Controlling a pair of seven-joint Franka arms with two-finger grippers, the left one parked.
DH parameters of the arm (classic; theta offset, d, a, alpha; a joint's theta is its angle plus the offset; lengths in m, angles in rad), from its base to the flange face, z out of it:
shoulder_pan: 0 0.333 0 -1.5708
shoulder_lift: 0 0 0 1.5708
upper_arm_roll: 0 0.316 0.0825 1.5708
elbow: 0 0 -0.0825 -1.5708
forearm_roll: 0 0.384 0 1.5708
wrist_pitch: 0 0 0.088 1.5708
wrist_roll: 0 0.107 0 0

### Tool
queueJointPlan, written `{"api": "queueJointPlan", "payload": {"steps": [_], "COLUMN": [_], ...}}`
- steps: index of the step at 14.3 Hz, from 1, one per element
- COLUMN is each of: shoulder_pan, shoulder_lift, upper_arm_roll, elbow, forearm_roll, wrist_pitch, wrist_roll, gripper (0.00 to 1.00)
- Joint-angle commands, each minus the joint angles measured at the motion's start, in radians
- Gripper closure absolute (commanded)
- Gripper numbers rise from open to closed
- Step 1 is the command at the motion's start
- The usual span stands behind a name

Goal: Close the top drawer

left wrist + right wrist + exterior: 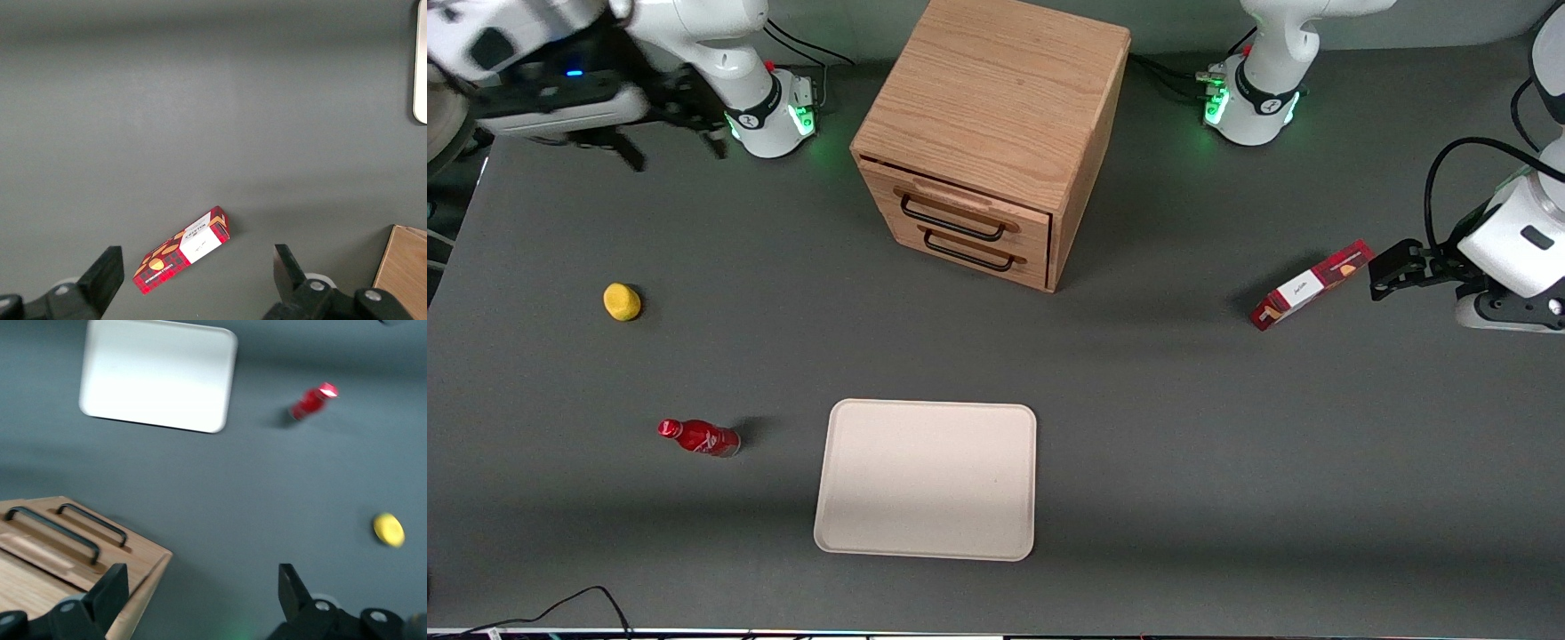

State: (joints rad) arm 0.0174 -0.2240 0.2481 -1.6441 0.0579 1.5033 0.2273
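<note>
The small oak cabinet stands at the back middle of the table. Its top drawer, with a thin black wire handle, is shut, flush with the cabinet front, above the lower drawer. My right gripper hangs in the air close to the working arm's base, well off to the side of the cabinet, open and empty. In the right wrist view the gripper is open over bare table, with the top drawer and the cabinet corner beside one finger.
A cream tray lies nearer the front camera than the cabinet. A red bottle stands upright and a yellow fruit sits toward the working arm's end. A red box lies toward the parked arm's end.
</note>
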Motion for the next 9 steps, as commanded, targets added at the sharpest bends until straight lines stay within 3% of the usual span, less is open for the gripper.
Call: {"api": "queueJointPlan", "payload": {"steps": [1,3,9], "shoulder_pan": [0.007,0.009,0.007], "shoulder_lift": [-0.038,-0.043,-0.077], "upper_arm_roll": [-0.091,-0.18,-0.236], "elbow": [-0.092,-0.161,-0.349], "forearm_roll": [-0.024,-0.029,-0.066], "wrist_pitch": [-0.012,0.041,0.209], "wrist_roll": [0.029,0.026,-0.04], "gripper": [0.0,0.0,0.0]}}
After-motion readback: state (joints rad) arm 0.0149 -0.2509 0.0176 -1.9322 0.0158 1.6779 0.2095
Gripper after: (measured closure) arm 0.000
